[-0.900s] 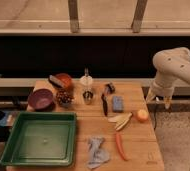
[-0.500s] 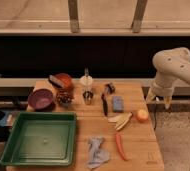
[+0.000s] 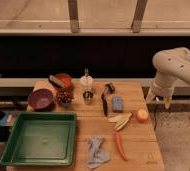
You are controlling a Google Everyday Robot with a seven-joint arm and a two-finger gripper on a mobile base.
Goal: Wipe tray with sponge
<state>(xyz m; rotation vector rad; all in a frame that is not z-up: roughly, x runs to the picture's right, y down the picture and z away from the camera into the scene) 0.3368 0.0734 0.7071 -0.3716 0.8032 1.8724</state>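
A pale wooden desk (image 3: 138, 150) stands before a dark wall, with a gritty floor beside it. The pincer (image 3: 158, 99) hangs off the desk's edge, above the floor and under the smooth white arm. Its two fingers are spread apart and it carries nothing.

Nothing has shifted over the last second. The arm is parked where it was and every item lies as it lay, so the wiping has not begun and the first reach is still to come.

Nearest the pincer is a round orange-yellow fruit (image 3: 142, 115), just inside the desk's edge. A little beyond it is the sponge (image 3: 118, 103), a small soft-looking block with its blue face up. It lies flat and free, with a dark-handled brush (image 3: 104, 100) on its far side. A curved banana peel (image 3: 120, 120) lies between sponge and fruit, towards the front.

Farther out are a tapered carrot (image 3: 120, 146) and a crumpled grey-blue rag (image 3: 96, 152).

Farthest from the pincer, at the desk's opposite front corner, is the tray (image 3: 73, 137). It is glossy green plastic, rectangular, raised-rimmed and bare inside. A round purple bowl (image 3: 41, 99) stands just behind it.
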